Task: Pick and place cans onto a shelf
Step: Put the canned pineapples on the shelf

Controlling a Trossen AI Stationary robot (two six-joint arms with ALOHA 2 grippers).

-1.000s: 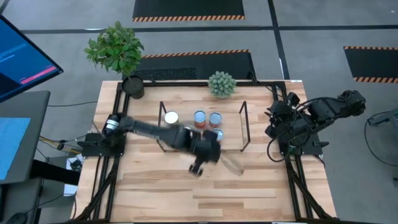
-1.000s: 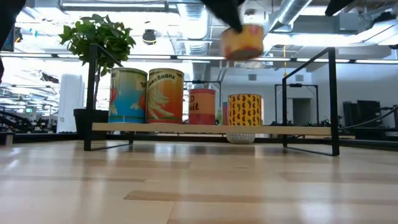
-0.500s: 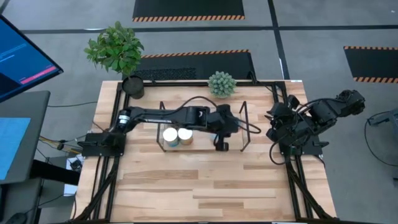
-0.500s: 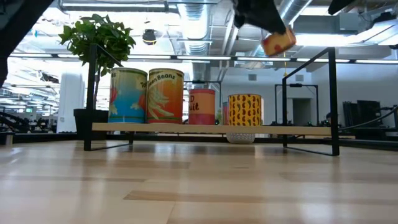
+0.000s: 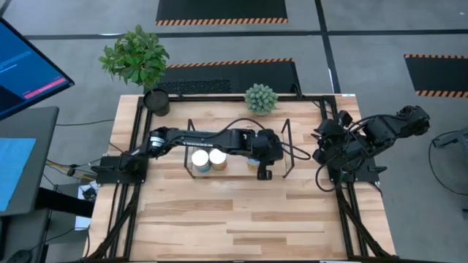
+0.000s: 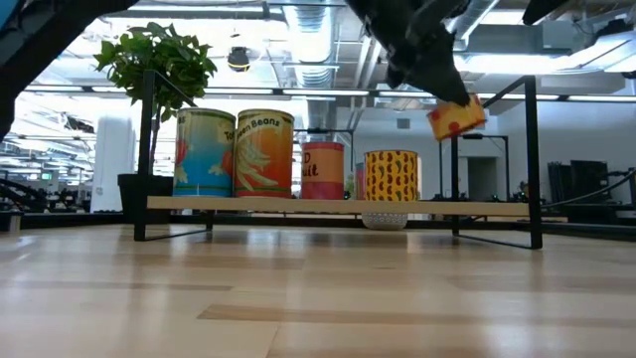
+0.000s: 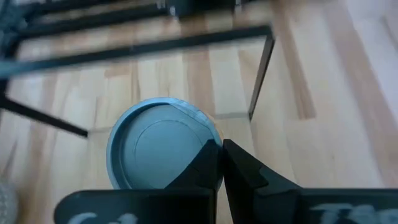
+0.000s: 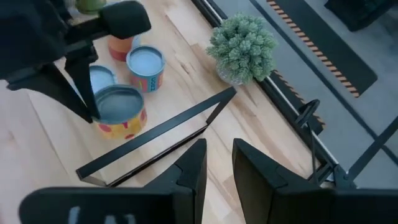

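We see the left gripper [image 6: 437, 85] pinching a yellow red-spotted can [image 6: 457, 116], tilted, in the air above the shelf's [image 6: 298, 206] right end; six cans stand on the board. Right gripper [image 8: 217, 163] waits at the table's right edge, fingers slightly apart.

We've swung the left gripper [image 5: 257, 165] from the table front over the shelf [image 5: 219, 169]; its yellow-red can [image 6: 456, 117] now hangs lower and tilted above the shelf's right end.
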